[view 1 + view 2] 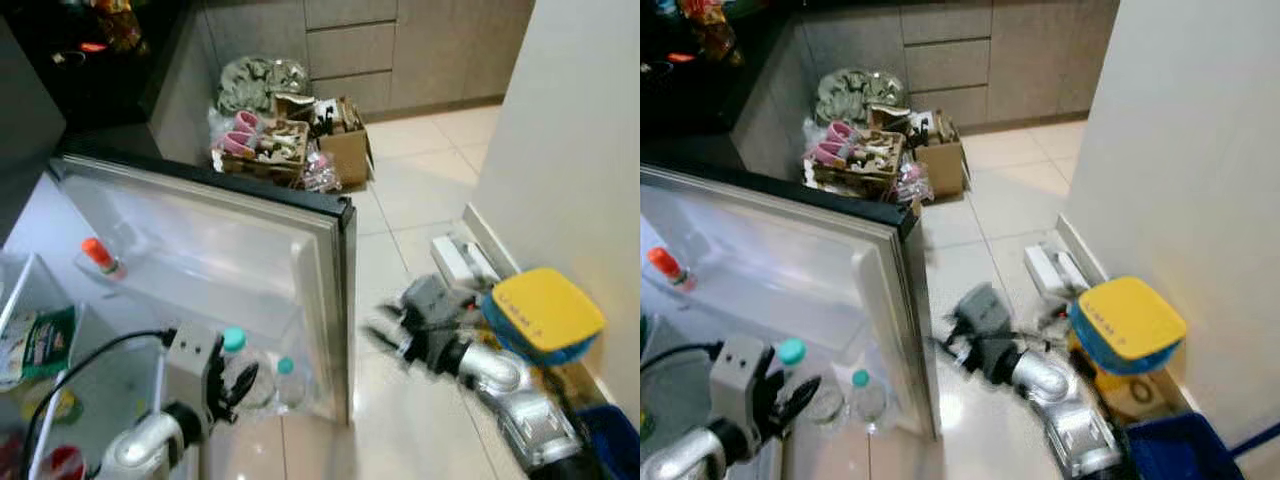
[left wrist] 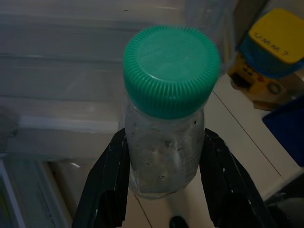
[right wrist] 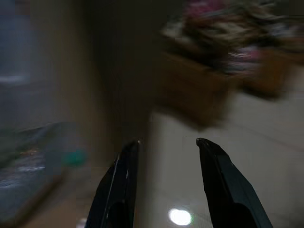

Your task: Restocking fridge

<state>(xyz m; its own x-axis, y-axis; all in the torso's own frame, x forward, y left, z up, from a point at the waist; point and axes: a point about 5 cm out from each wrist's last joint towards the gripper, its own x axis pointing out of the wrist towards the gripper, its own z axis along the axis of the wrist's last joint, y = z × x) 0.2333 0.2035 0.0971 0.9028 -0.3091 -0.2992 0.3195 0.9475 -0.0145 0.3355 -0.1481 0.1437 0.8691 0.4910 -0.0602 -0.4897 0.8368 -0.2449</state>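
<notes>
The open fridge door [image 1: 200, 250] takes up the scene from nine o'clock toward the centre, its pale inner face turned up to the head camera and its dark edge ending near the middle of the tiled floor [image 1: 410, 190]. At twelve o'clock, against the grey cabinets [image 1: 350, 45], stands a cardboard box [image 1: 345, 150] heaped with clutter, and at three o'clock a white wall [image 1: 570, 130] runs down to a yellow-and-blue container [image 1: 545, 312] at four o'clock. In the door's lower shelf, at seven o'clock, the left gripper [image 2: 164, 190] holds a clear bottle with a green cap [image 2: 166, 109]; in the left wrist view its two black fingers [image 2: 107, 190] press against opposite sides of the bottle's body below the cap, so the bottle sits squarely between them, clamped. Just beside it, toward six o'clock, a second clear bottle [image 1: 288, 382] with a teal cap stands in the same shelf. At nine o'clock a small bottle with an orange cap [image 1: 100, 256] rests higher on the door, with a green packet [image 1: 35, 345] below it at the frame's edge. The right gripper [image 3: 164, 147] is at five o'clock, blurred, out over the floor just past the door's edge, its fingers spread apart with nothing between them.
</notes>
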